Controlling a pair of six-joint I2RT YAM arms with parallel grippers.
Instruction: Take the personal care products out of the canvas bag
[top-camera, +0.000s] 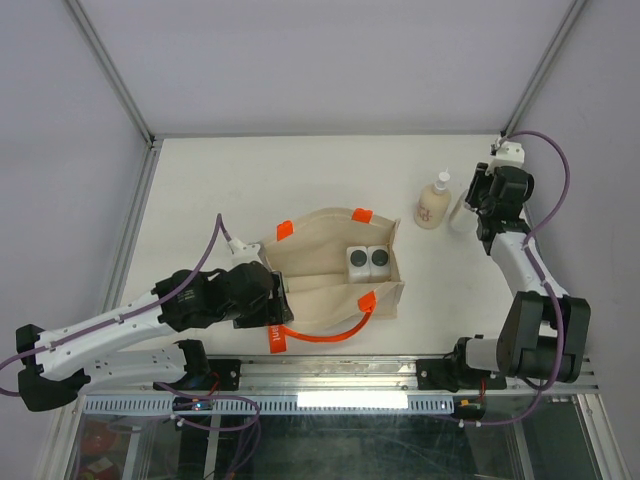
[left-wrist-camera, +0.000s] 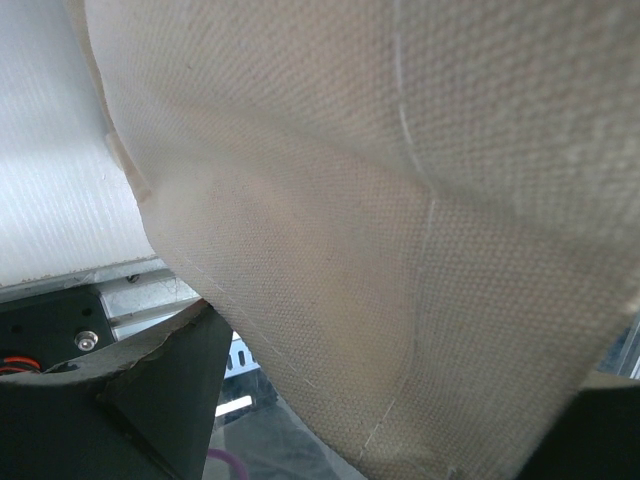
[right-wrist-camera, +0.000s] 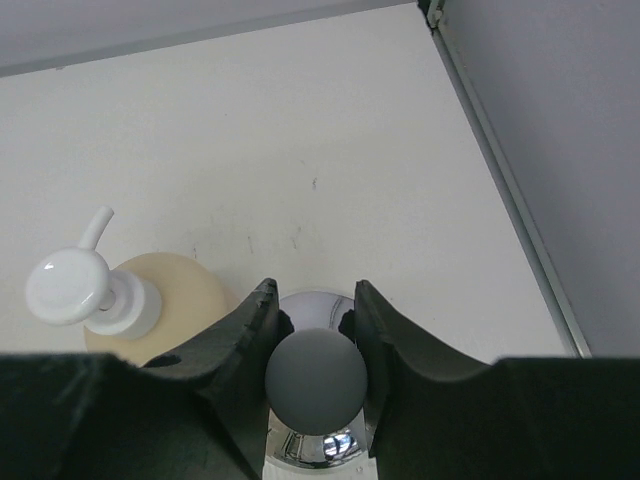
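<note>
We see bright, even overhead light and soft shadows; the beige woven canvas bag (left-wrist-camera: 400, 230) blurs close up.

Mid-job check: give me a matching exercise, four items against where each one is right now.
Items:
1. two white bottles
2. cream pump bottle
3. silver bottle
4. left tool

Places:
A. between the right tool's fingers
B. on the table, just left of the right tool
C. at the left wall of the bag
D. inside the bag, at its right end

Pairs: 1-D, 2-B, 3-A, 4-C
</note>
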